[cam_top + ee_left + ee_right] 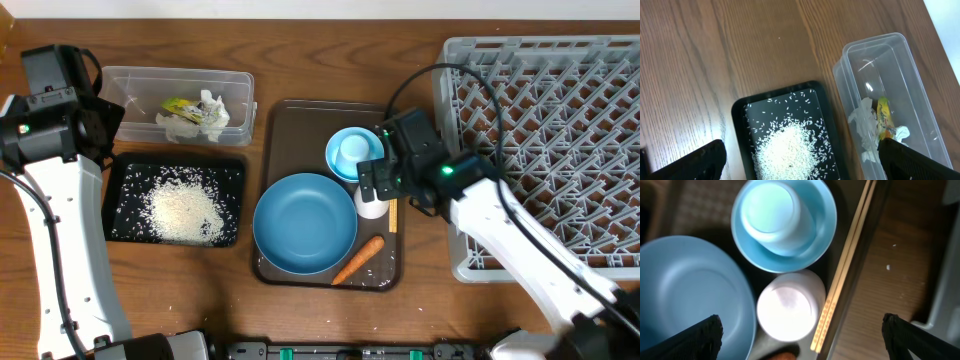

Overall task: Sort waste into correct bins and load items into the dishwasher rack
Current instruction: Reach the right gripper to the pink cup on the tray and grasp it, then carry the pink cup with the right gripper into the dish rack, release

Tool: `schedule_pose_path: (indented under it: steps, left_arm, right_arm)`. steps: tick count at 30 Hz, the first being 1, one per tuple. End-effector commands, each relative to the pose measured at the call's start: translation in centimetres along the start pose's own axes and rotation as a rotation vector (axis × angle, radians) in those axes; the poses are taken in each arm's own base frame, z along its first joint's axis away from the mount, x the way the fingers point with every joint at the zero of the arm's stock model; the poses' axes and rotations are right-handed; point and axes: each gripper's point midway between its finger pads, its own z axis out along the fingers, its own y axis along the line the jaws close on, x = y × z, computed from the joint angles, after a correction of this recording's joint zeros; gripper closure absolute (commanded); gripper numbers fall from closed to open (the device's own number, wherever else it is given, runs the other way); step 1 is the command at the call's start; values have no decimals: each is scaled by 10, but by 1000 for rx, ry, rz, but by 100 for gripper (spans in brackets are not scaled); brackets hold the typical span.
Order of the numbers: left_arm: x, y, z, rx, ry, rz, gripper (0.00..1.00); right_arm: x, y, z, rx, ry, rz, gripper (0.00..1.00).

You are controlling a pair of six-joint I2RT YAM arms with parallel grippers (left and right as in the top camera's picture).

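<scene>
Status from overhead: the waste is mostly sorted.
- Crumpled paper (178, 125) and wrapper (183, 105) are in the clear tub (130, 75), upper left of frame.
- Rice (182, 212) is heaped in the black tray (125, 175), directly below the tub. A few loose grains lie on the table (300, 50) below that tray. There are some white specks on the brown serving tray (290, 125) too.
- Carrot (358, 260) is not binned. It lies at the serving tray's lower right, beside the blue dish (305, 222).

Dishwasher side: nothing loaded as far as I can see.
- Rack (560, 110), right of frame, shows bare pegs. The arm hides part of its lower left.
- Blue dish, light-blue bowl (333, 165), white cup (790, 305) and chopsticks (845, 265) are all on the serving tray.
- A pale blue cup sits in the bowl.

Right pincer (802, 340) has its fingers wide apart and holds nothing. It hovers over the white cup, with the chopsticks just right of the cup. Left pincer (800, 165) is also spread and empty, above the black tray and tub.

My read: roughly a third done. Left to do: the carrot, the stray grains, then all five dish items into the rack. The cup looks like the next pick.
</scene>
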Motion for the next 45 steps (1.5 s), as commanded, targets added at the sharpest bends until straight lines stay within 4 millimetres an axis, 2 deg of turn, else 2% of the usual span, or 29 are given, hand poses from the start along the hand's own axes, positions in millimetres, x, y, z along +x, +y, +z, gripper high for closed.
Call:
schedule_pose_path:
  steps: [1,6,12,15,18,21,24,29,30,34,37,42,45]
  left_arm:
    - [-3,4,2,-23,-15,12,1]
    - [-3,4,2,-23,-15,12,1]
    - [-3,4,2,-23,-15,12,1]
    - [-3,4,2,-23,-15,12,1]
    - [-3,4,2,-23,-15,12,1]
    - [-3,4,2,-23,-15,12,1]
    - [-3,4,2,-23,-15,12,1]
    - [-3,4,2,-23,-15,12,1]
    - [-3,4,2,-23,-15,12,1]
    - [-3,4,2,-23,-15,12,1]
    - [-3,4,2,-23,-15,12,1]
    - [-3,4,2,-23,-15,12,1]
    - [-3,4,2,-23,-15,12,1]
  right_arm:
    - [0,2,18,25,26,9,1]
    - [14,17,46,0,91,-2,1]
    - [25,23,69,7,135,-19,2]
    - [26,23,71,19,136,-13,8]
    - [25,20,71,33,129,-4,18]
    - [24,20,71,33,128,-2,20]
    - [22,20,66,30,120,-1,27]
    - [7,24,40,8,53,2,31]
    - [2,24,30,3,29,3,36]
    - [-13,21,-7,-15,-56,17,46]
    - [-18,16,-33,-26,-102,32,58]
    - [-22,8,-71,-36,-178,48,57]
    - [-32,-13,-99,15,-270,86,57]
